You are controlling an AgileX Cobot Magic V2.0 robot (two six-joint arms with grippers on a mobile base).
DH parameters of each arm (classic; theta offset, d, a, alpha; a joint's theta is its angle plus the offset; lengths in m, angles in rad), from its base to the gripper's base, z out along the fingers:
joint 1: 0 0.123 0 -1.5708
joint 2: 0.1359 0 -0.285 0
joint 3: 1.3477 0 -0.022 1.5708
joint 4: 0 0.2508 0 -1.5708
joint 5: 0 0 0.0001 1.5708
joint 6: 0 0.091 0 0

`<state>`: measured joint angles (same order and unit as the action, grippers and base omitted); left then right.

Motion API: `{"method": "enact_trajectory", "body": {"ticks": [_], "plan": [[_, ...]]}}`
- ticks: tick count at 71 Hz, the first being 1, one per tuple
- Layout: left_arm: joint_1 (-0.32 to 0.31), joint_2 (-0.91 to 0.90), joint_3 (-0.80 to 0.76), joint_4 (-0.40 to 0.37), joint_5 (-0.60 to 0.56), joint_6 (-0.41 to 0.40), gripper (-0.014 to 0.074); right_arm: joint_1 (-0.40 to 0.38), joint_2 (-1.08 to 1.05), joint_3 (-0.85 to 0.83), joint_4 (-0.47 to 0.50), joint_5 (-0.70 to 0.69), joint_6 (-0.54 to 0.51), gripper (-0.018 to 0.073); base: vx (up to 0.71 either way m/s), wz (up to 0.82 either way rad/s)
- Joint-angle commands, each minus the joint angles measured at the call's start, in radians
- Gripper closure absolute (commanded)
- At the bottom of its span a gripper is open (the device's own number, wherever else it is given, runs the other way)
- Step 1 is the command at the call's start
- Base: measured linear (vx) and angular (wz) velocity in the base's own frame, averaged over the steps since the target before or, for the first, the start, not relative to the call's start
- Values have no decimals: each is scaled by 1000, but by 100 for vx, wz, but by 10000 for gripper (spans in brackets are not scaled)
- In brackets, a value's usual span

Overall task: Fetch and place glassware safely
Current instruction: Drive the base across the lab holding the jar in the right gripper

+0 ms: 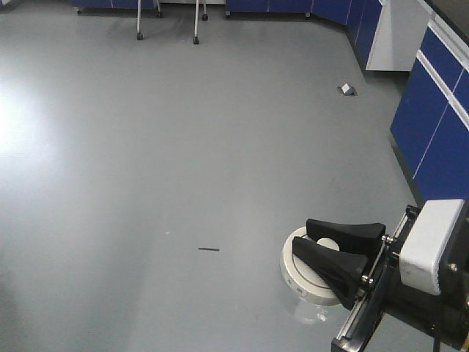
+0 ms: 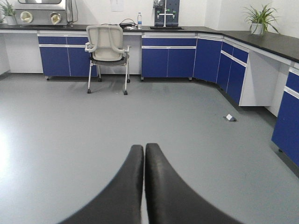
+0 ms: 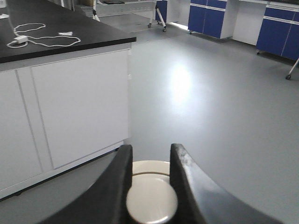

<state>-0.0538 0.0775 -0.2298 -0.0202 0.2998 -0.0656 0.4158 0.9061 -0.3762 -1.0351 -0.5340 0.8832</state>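
Two grippers in my views: right gripper (image 1: 302, 233) clamps the knob (image 3: 152, 203) of the cream lid (image 3: 149, 167) on the glass jar (image 1: 297, 279). I see the jar over grey floor (image 1: 146, 147), beside a white-fronted desk (image 3: 70, 42). Left gripper (image 2: 144, 147) is pinched closed, fingers touching.

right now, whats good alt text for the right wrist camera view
The right gripper holds a small cream-lidded jar between its two black fingers, above a grey floor. To the left stands a white cabinet with a black top carrying a loose white cable. Blue cabinets line the far wall.
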Motion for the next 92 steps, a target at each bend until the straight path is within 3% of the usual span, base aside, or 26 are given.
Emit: {"method": "enact_trajectory", "body": {"ticks": [1, 92], "plan": [[-4, 13, -27, -8, -70, -7, 603, -5, -9, -33, 36, -62, -4, 560, 74, -7], [-4, 16, -27, -8, -70, -7, 603, -5, 10, -33, 32, -52, -4, 560, 76, -1]]}}
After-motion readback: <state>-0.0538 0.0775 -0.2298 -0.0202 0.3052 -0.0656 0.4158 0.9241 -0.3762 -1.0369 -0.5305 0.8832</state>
